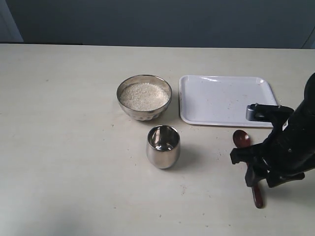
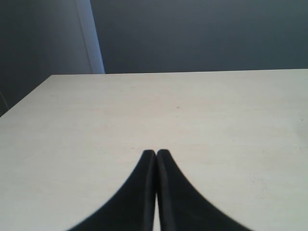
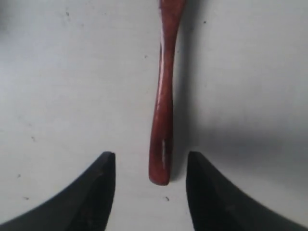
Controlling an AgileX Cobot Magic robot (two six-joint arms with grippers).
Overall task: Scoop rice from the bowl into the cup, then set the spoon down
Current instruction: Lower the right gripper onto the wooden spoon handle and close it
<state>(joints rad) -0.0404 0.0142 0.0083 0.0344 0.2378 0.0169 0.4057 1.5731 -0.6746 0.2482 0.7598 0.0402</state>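
The metal bowl (image 1: pixel 144 97) stands mid-table, filled with white rice (image 1: pixel 143 95). In front of it stands the steel cup (image 1: pixel 163 146), upright. The reddish-brown wooden spoon (image 1: pixel 241 139) lies flat on the table at the right, head toward the tray; my right arm covers the middle of its handle. My right gripper (image 1: pixel 258 184) hovers over the handle, open. In the right wrist view the handle's end (image 3: pixel 161 144) lies between the two spread fingertips of the gripper (image 3: pixel 150 161), touching neither. My left gripper (image 2: pixel 156 154) is shut, empty, over bare table, and is not in the exterior view.
A white rectangular tray (image 1: pixel 226 100) lies right of the bowl, just beyond the spoon's head. A few stray specks dot the table around the cup. The table's far edge meets a dark wall.
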